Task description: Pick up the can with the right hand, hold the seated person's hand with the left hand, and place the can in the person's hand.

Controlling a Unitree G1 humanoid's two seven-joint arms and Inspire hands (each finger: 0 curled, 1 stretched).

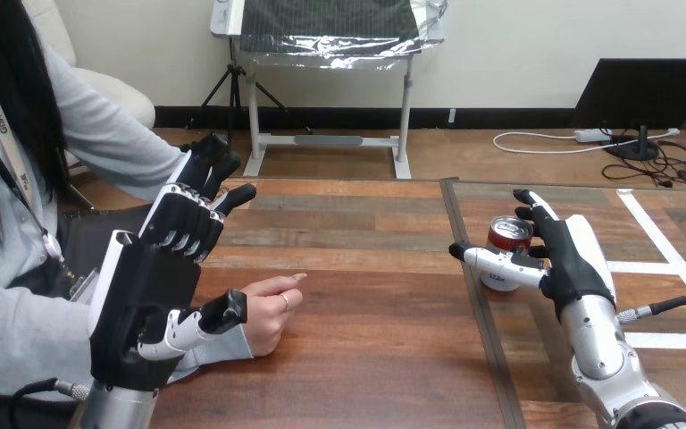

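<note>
A red can (508,236) with a silver top stands upright on the table right of centre. My right hand (570,261) is beside it on the right. Its thumb (491,260) reaches across the can's front and its straight fingers (532,205) stand behind, so the can sits between them with the hand open. The person's hand (274,311) rests on the table at the left, loosely curled. My left hand (147,288) hovers over the person's wrist with its fingers (189,223) stretched away and upward. Its thumb (217,318) lies by the wrist, not curled round it.
The person sits at the table's left side, their forearm running under my left hand. A dark seam (470,286) runs front to back between the two tabletops. White tape lines (656,239) mark the right tabletop.
</note>
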